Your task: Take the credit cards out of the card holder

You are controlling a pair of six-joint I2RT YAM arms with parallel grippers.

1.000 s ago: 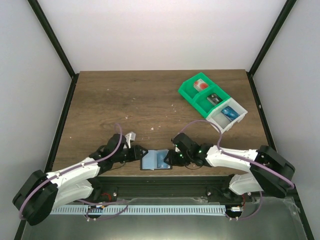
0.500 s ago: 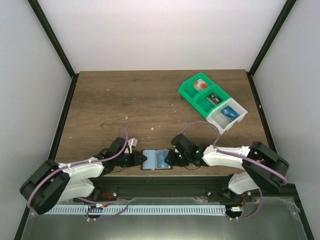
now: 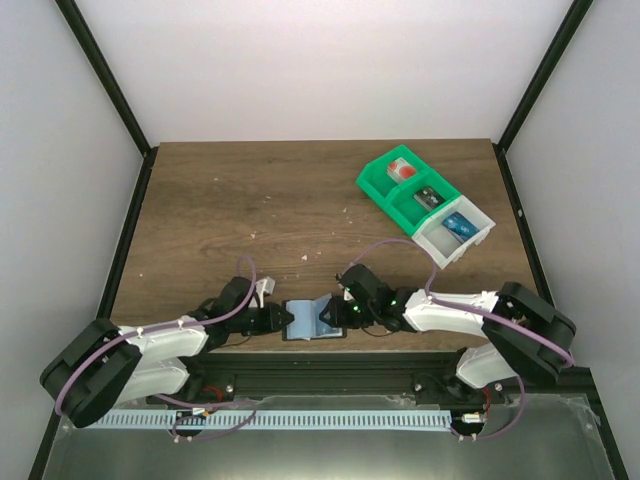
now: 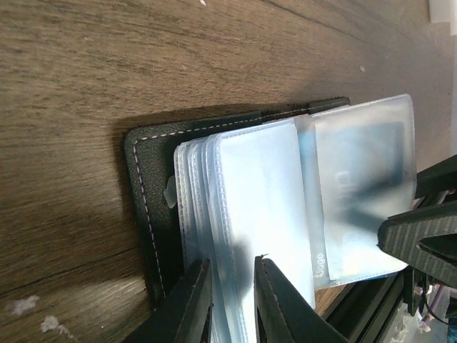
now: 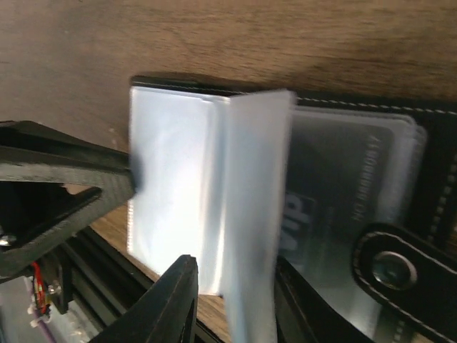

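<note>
The card holder [image 3: 312,321] lies open near the table's front edge, a black stitched cover [image 4: 146,207] with a stack of clear sleeves. Credit cards show through the sleeves [image 5: 343,193] [image 4: 360,207]. My left gripper [image 3: 283,320] [image 4: 234,304] is at the holder's left side, fingers close together with the sleeve edges between them. My right gripper [image 3: 345,312] [image 5: 235,307] is at the right side. One sleeve leaf [image 5: 250,214] stands upright between its fingers, leaning on the right finger [image 5: 296,300], with a gap to the left finger [image 5: 175,300].
A green-and-white compartment bin [image 3: 385,190] with small items sits at the back right. The black frame rail [image 3: 330,362] runs just in front of the card holder. Crumbs dot the wood [image 4: 28,314].
My left gripper moved down onto the holder's left edge and narrowed its jaws. The right gripper shifted slightly left and a sleeve leaf rose upright.
</note>
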